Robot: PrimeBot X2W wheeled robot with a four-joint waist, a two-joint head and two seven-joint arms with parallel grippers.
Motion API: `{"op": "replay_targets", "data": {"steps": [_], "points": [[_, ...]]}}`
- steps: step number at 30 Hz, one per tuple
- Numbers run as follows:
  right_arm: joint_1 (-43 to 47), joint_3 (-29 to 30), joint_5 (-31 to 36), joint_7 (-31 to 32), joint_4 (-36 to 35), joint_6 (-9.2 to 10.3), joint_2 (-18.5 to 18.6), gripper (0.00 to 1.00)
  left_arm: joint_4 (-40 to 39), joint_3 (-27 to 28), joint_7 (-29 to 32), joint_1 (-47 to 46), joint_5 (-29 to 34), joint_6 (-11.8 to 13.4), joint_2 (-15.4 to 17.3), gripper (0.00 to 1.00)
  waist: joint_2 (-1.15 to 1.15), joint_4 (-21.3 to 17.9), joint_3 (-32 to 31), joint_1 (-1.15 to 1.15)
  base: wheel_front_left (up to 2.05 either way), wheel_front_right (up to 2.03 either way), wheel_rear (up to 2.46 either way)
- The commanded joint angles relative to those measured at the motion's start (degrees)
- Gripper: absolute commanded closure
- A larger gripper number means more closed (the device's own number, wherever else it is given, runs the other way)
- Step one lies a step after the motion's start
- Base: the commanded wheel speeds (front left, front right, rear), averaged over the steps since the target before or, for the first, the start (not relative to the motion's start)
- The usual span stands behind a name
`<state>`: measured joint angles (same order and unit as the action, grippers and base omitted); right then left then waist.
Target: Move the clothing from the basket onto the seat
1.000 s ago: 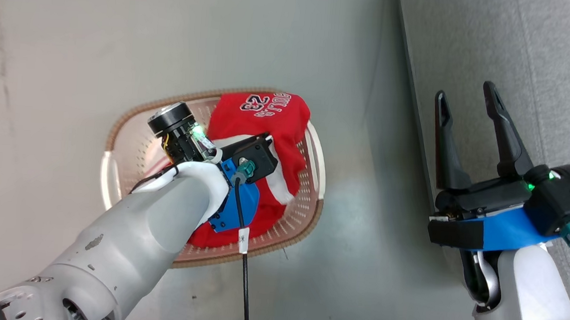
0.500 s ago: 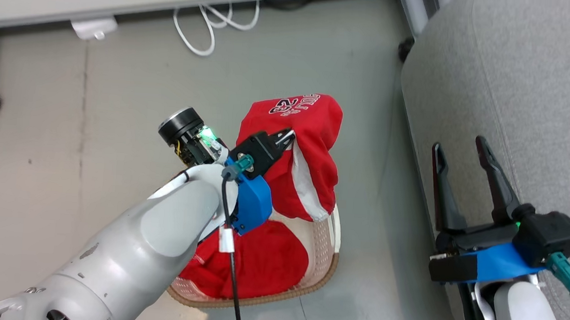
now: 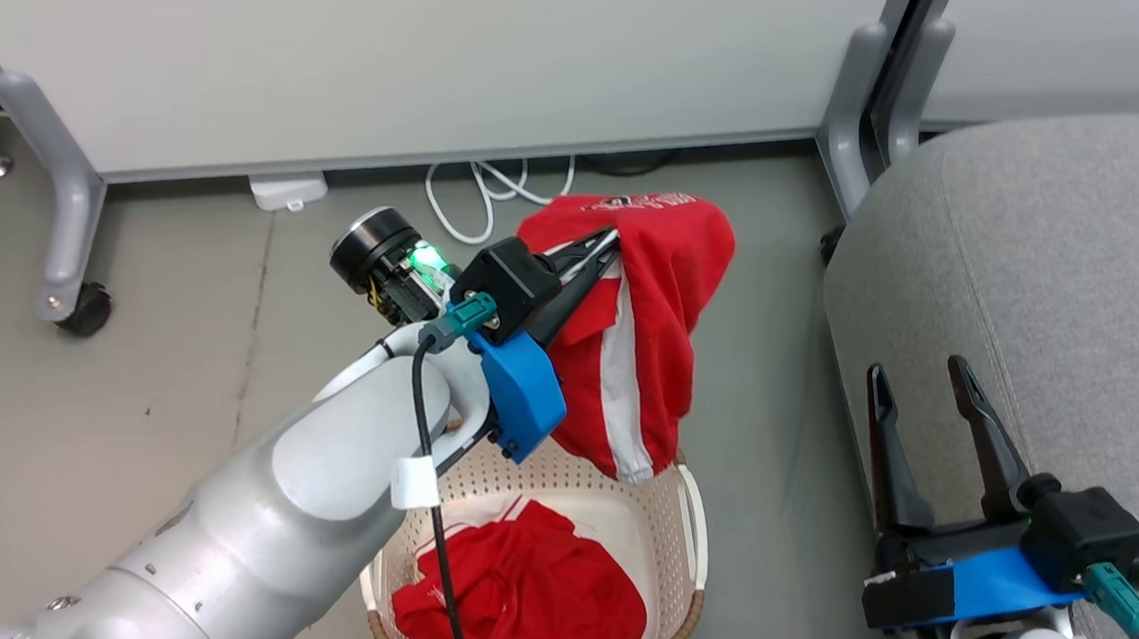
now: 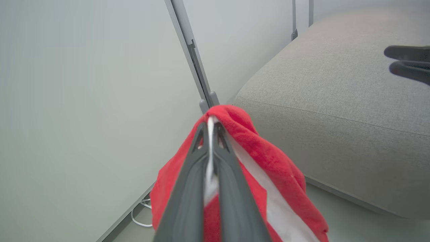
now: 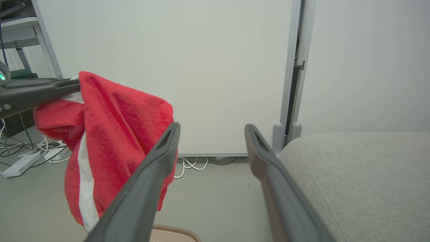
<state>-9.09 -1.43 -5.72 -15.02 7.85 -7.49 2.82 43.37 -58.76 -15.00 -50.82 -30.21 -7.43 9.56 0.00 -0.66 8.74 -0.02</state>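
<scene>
My left gripper [image 3: 610, 242] is shut on a red jersey [image 3: 659, 336] with white stripes, pinching a white edge between its fingertips [image 4: 210, 124]. The jersey hangs clear above the cream basket [image 3: 694, 539], lettering on top. Another red garment [image 3: 530, 597] lies crumpled on the basket's bottom. The grey seat [image 3: 1033, 292] spreads to the right, and in the left wrist view it [image 4: 336, 101] lies just beyond the jersey [image 4: 268, 174]. My right gripper [image 3: 917, 374] stands open and holds nothing, at the seat's near edge. Its wrist view shows the jersey [image 5: 117, 127] to the left of its open fingers [image 5: 211, 127].
White partition panels [image 3: 398, 47] on grey legs with casters [image 3: 84, 311] stand behind the basket. White cables [image 3: 483, 193] and a small white box [image 3: 288, 190] lie on the grey floor at their foot. A power strip [image 5: 20, 164] lies further left.
My left gripper has lifted the jersey up out of the basket, uncovering the garment beneath. The head camera has tilted up, so the whole view has shifted. The right gripper stays open.
</scene>
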Motion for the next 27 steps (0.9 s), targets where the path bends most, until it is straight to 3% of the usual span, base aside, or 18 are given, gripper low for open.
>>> {"op": "replay_targets", "data": {"steps": [1,19,27], "points": [[1.1,0.14,-0.3,-0.24,0.09,-0.01,0.12,0.0,-0.6,0.34,-0.27,1.0,-0.05,-0.04,0.26,1.0,0.0,0.77,-1.55,0.02,0.0,0.0,0.0],[3.62,0.07,-1.38,-0.24,-0.34,-0.01,0.12,0.0,-7.22,0.93,-0.27,3.41,-0.15,0.48,1.57,1.0,0.0,1.65,-4.32,0.02,0.0,0.0,0.0],[1.02,-3.56,-0.75,-0.24,-1.69,-0.01,0.11,0.0,-7.91,0.54,-0.27,3.09,-0.22,0.67,1.68,1.0,0.0,1.77,-4.15,0.02,0.0,0.0,0.0]]}}
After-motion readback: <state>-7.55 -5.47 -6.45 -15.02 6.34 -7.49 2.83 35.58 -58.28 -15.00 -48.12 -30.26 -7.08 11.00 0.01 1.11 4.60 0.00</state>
